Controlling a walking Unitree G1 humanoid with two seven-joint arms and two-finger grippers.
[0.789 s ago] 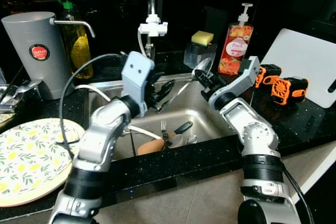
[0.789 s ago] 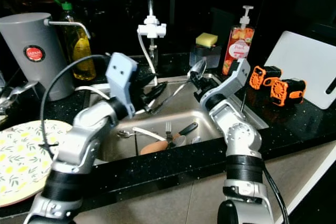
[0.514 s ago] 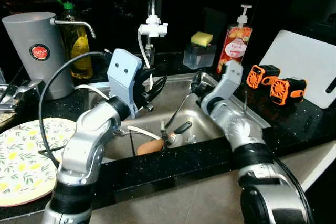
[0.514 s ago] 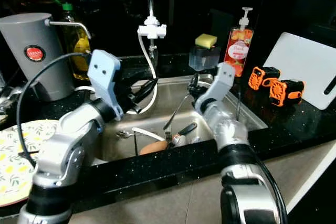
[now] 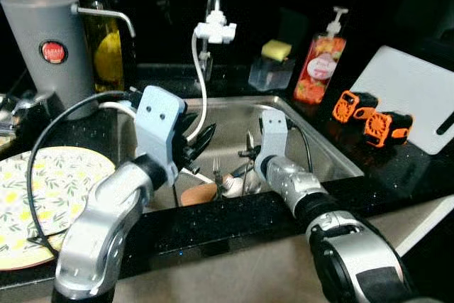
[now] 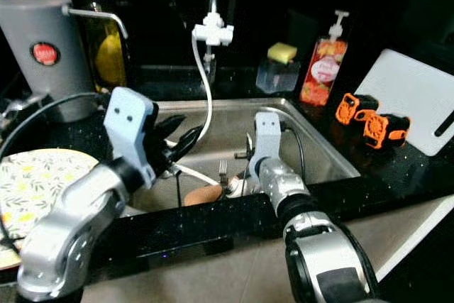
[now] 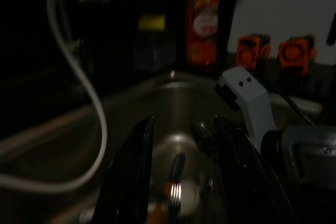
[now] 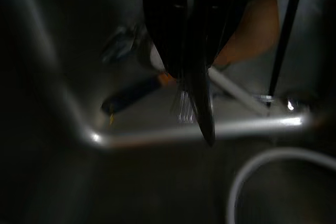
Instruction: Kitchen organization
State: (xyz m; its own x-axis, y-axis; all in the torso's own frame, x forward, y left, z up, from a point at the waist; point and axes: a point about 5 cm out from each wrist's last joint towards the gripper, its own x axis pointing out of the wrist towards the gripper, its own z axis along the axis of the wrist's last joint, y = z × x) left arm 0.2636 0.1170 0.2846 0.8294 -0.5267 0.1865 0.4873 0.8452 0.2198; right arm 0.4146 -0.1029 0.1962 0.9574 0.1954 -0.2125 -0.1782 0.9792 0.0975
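Black speckled bench (image 5: 397, 168) surrounds a stainless steel sink (image 5: 323, 148). From the left: a floral yellow plate (image 5: 42, 196), then the left end effector (image 5: 197, 141), fingers spread and empty above the basin, seemingly waiting. The right end effector (image 5: 248, 155), lowered inside, grips a slim metal utensil (image 8: 202, 98) above scattered cutlery (image 5: 223, 182); a white faucet hose (image 5: 202, 97) hangs nearby.

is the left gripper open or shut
Open. In the left wrist view, the left gripper has its two black fingers spread apart over the sink, with nothing between them.
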